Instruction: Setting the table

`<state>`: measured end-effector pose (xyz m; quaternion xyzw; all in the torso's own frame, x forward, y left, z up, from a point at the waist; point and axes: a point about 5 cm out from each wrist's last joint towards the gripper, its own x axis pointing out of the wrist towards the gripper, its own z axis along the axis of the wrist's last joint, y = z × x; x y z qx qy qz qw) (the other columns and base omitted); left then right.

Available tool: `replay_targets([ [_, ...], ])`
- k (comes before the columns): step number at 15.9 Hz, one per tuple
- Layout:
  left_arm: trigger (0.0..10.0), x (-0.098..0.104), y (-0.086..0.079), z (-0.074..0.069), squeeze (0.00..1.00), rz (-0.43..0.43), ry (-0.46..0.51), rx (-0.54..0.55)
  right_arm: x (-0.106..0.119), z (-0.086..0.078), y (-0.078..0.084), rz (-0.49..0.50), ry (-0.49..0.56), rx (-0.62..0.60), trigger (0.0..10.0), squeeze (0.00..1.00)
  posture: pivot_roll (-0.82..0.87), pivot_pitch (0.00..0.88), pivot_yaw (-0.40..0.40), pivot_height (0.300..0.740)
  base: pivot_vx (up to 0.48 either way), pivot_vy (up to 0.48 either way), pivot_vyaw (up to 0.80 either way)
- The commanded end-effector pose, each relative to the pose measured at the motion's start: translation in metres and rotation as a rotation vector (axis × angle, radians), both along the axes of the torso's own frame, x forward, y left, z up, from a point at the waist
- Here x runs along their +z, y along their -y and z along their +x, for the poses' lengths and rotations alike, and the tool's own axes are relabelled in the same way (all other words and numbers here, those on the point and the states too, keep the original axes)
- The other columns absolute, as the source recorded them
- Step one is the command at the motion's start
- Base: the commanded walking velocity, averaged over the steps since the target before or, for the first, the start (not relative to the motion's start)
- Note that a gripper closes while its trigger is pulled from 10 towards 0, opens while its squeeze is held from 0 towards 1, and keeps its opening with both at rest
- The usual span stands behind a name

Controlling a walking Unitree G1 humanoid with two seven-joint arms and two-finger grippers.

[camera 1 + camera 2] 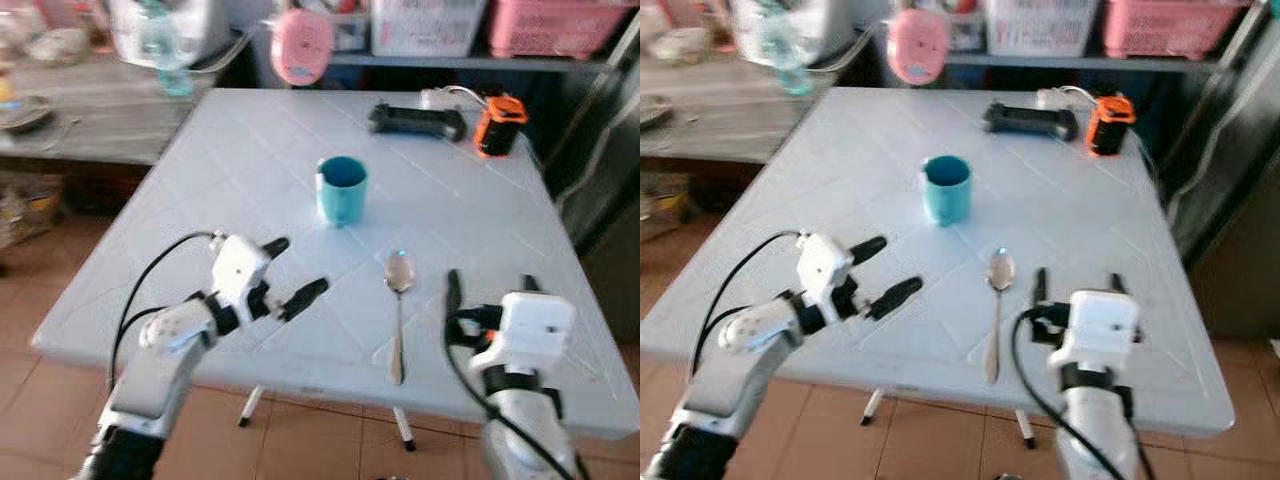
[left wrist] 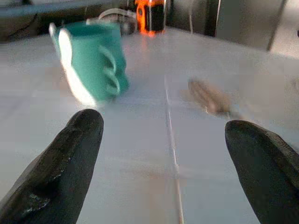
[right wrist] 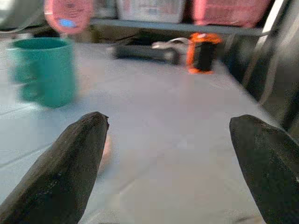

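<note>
I count one teal mug (image 1: 342, 189) mid-table (image 1: 250, 160), one spoon (image 1: 398, 312) nearer me (blurred). Left gripper (image 1: 292, 270) and right gripper (image 1: 490, 288) hover, jaws apart, empty.

You've got a shiny metal spoon (image 1: 398, 310), glossy teal mug (image 1: 342, 190), smooth matt tiled-look table (image 1: 240, 150), matt blk fingers (image 2: 70, 163).
</note>
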<state>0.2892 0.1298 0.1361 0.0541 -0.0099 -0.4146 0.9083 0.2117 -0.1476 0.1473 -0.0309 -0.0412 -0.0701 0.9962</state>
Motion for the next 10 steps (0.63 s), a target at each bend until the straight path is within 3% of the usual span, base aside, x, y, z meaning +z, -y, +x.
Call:
replay_targets([
  [1, 10.0, 0.003, 0.0, -0.004, 0.0, 0.0, -0.004, -0.029, 0.0, -0.004, -0.004, 0.014, -0.012, 0.024, 10.0, 0.0, 0.02, 0.156, 0.046, 0.74, 0.0, 0.0, 0.0],
  [10, 10.0, 0.004, 0.007, -0.016, 0.0, 0.017, -0.041, -0.145, -0.017, 0.0, -0.025, 0.161, -0.158, 0.161, 10.0, 0.0, 0.02, 0.173, 0.045, 0.74, 0.0, 0.0, 0.0],
])
